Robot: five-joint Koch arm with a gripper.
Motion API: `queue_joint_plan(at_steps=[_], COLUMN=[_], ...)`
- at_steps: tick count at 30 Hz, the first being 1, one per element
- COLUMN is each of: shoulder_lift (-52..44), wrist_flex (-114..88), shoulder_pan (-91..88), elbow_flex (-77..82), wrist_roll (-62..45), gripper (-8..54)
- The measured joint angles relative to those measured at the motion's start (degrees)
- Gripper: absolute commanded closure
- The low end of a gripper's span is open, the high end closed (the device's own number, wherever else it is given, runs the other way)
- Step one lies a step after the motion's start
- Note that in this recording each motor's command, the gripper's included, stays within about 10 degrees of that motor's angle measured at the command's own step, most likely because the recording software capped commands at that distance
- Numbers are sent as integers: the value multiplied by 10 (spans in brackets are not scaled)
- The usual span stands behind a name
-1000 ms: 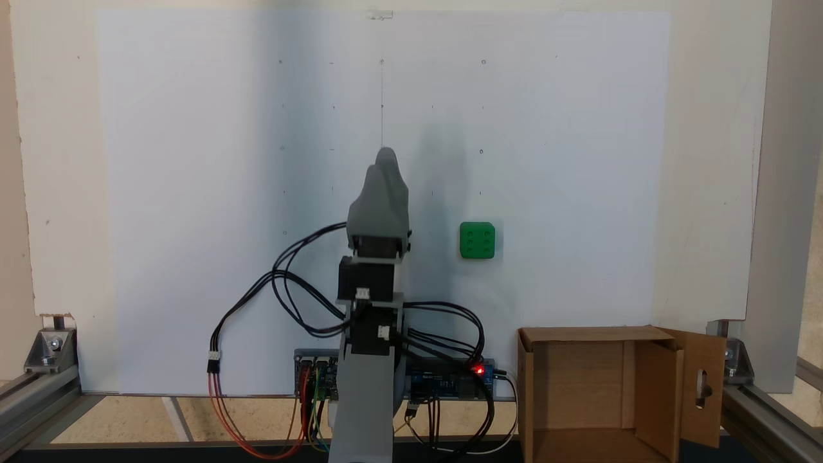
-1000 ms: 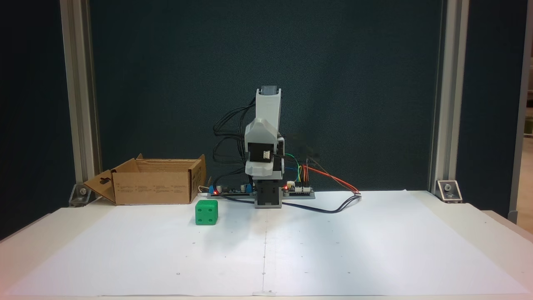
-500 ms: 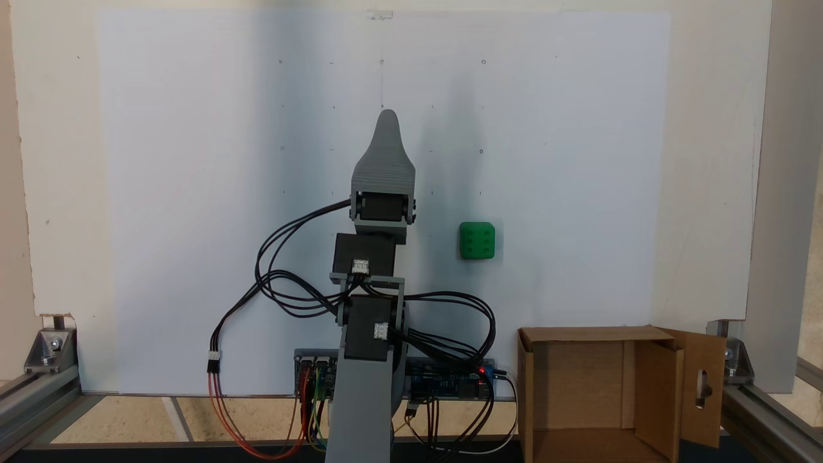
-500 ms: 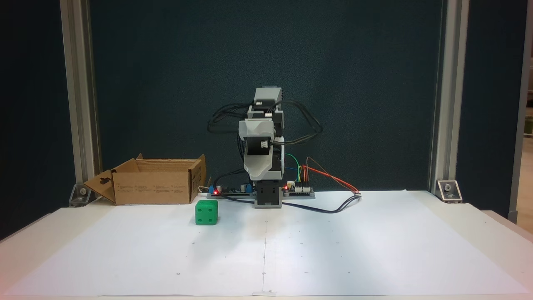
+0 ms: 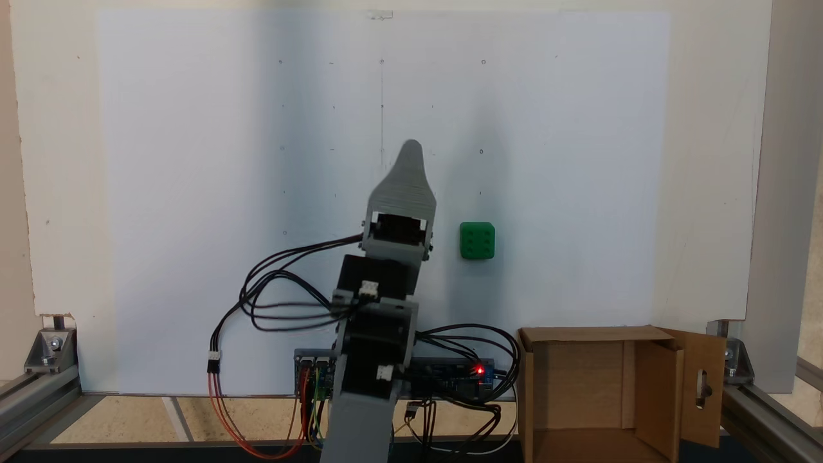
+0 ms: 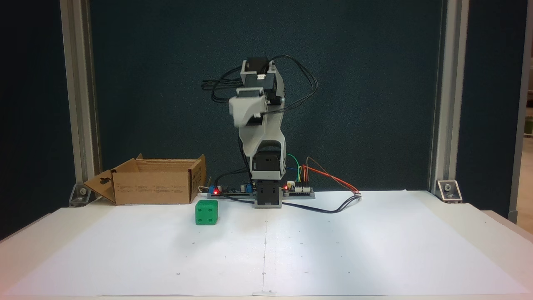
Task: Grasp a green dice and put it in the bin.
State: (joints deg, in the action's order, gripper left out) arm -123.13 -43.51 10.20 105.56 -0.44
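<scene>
The green dice (image 5: 477, 240) rests on the white paper, a small green cube with pips on its faces; it is also at front left of the arm's base (image 6: 206, 212). The bin (image 5: 578, 334) is an open brown cardboard box with a slotted flap, standing beside the arm's base (image 6: 154, 187). My gripper (image 5: 411, 146) is raised high above the paper (image 6: 243, 118), apart from the dice and left of it in the view from above. Its jaws overlap and a single grey tip shows, so its state is unclear. Nothing is seen in it.
Circuit boards (image 5: 450, 379) with a red light and looping black and coloured wires (image 6: 329, 179) sit around the arm's base. Aluminium frame posts (image 6: 79, 104) stand at the table's back corners. A white paper sheet (image 6: 333, 250) covers the table.
The arm has lifted from a folded pose to a tall one. Its gripper has swung toward the dice's side. The dice and the bin have not moved.
</scene>
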Motion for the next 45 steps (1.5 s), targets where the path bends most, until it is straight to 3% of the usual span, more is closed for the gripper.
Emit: queue_joint_plan(at_steps=[12,27,45], shoulder_lift=[133,200,250], wrist_flex=[-334,-336,-309], shoulder_pan=[175,357,394], elbow_flex=[-183,-219,-183], wrist_roll=[-31,-320,-445], gripper=[9,-1,-10])
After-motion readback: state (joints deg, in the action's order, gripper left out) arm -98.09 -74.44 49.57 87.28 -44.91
